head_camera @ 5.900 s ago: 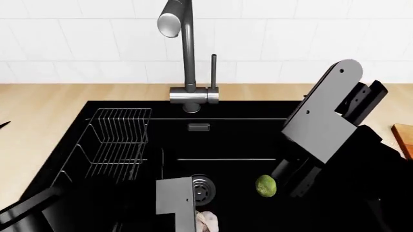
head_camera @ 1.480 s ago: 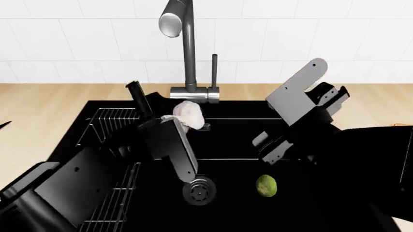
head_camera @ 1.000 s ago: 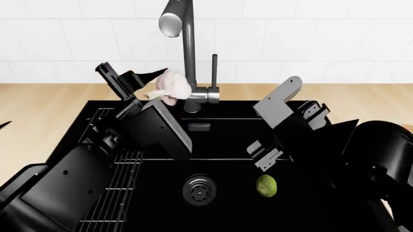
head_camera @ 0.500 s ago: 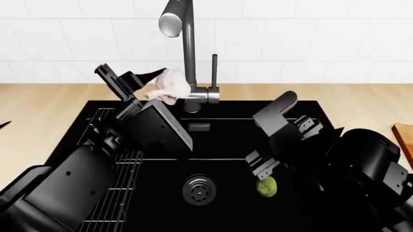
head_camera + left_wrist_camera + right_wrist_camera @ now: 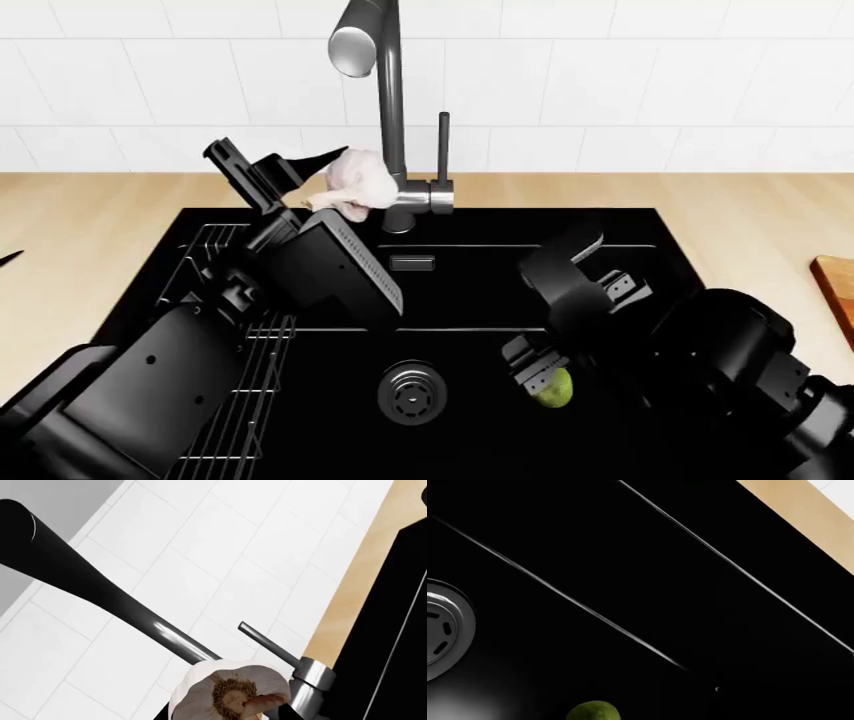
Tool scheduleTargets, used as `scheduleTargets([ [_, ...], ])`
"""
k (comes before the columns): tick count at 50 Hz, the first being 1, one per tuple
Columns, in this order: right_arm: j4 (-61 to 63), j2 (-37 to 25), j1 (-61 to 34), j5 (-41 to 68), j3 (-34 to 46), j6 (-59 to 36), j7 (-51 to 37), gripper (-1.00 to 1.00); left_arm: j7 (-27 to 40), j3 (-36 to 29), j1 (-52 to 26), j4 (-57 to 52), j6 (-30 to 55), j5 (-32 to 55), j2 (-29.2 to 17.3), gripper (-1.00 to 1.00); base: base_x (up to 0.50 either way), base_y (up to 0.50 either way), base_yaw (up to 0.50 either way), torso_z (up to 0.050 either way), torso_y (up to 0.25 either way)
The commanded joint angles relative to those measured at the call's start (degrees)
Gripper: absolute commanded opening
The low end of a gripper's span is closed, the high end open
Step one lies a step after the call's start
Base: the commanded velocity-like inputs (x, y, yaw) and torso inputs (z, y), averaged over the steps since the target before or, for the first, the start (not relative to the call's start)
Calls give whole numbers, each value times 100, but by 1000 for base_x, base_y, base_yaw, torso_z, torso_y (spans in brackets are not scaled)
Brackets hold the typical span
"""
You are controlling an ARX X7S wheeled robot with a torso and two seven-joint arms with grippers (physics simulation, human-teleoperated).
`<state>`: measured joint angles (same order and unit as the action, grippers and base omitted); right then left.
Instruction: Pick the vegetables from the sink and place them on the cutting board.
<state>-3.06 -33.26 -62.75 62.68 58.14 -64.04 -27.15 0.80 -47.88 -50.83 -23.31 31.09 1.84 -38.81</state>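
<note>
— Two vegetables; where do we find them?

— We find the garlic bulb (image 5: 360, 178) clamped in the left hand (image 5: 320, 178), raised at 11 o'clock beside the faucet (image 5: 387, 110), clear of the sink (image 5: 441, 290) for carrying. The green one (image 5: 551, 389) lies on the basin floor.

— And the right hand (image 5: 541, 365)?

— Directly over it; we cannot tell whether it is parted.

Both arms showing as matte black, blocky, flat-faced links with small round screw heads; left black angular gripper (image 5: 296, 172) presenting ridged plate edge; right black gripper (image 5: 534, 368) sitting below bulky rounded glossy-black joint housings.
</note>
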Motion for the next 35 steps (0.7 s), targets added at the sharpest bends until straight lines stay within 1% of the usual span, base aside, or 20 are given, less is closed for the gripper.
scheduleTargets([
  [1,-244,91,127,-29,72,157,241,100,51,12,4,27,-10,96,20,-100,0,0,0,0,0],
  [35,-673,248,304,79,186,179,574,100,43,6,21,73,-45,116,41,-100,0,0,0,0,0],
])
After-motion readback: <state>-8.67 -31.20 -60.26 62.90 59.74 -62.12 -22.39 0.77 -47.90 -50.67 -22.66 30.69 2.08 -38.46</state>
